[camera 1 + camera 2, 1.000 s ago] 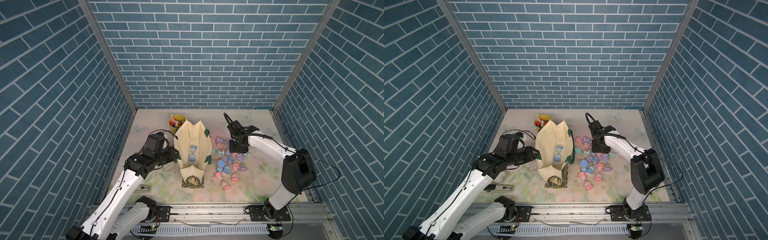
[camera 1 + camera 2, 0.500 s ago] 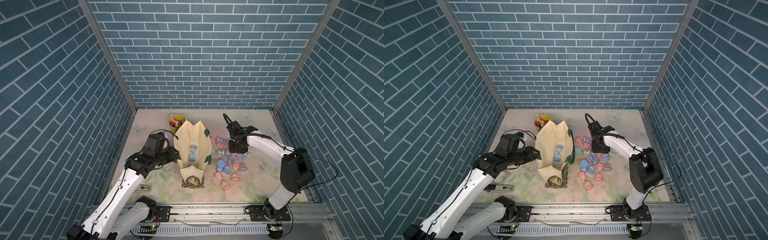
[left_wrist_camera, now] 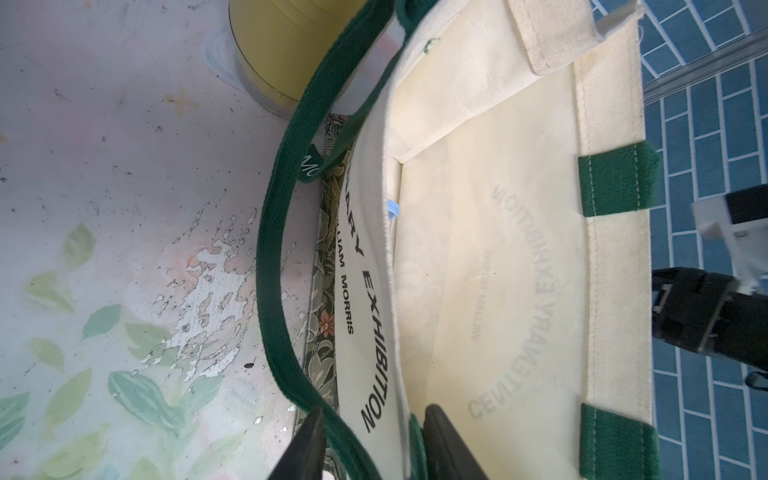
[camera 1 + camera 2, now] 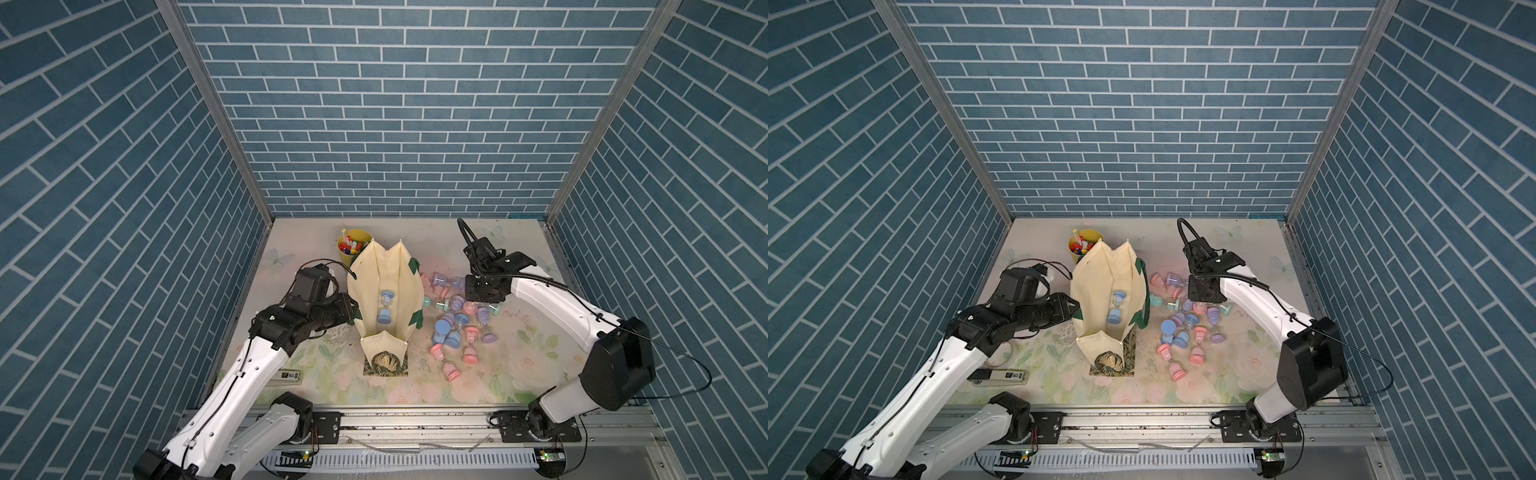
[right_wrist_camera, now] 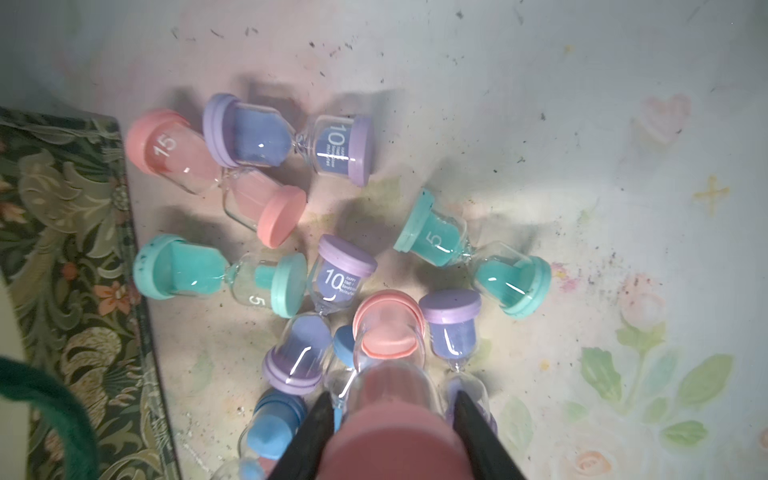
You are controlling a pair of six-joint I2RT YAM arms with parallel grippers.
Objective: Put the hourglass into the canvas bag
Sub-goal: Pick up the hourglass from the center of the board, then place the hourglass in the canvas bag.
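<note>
Tabletop [image 4: 498, 374] with a faded flower print fills the floor of the blue-brick booth, and both arms reach in from its near edge. The left arm [image 4: 249, 374] stretches toward the middle. The right arm [image 4: 552, 307] bends over toward the far right part.

The bag [image 4: 370, 291] stands upright about the middle of the tabletop, a little to the left. In both top views its mouth gapes wide and its green straps hang at the sides. The left gripper [image 3: 374, 409] is at the bag's left rim. In the left wrist view its jaws sit one outside and one inside the canvas wall, closed on the wall and a strap.

A yellow cup [image 4: 345, 258] of markers stands just beside the bag, on its far left side. Right of the bag lies a scatter of hourglasses [image 4: 451, 328] in pink, purple, teal and blue, most on their sides. A blue hourglass [image 4: 385, 309] lies inside the bag.

The right gripper [image 5: 392, 395] hangs over the far end of the scatter, jaws clamped on either side of a pink hourglass [image 5: 390, 332]. Whether it is off the tabletop I cannot tell.
</note>
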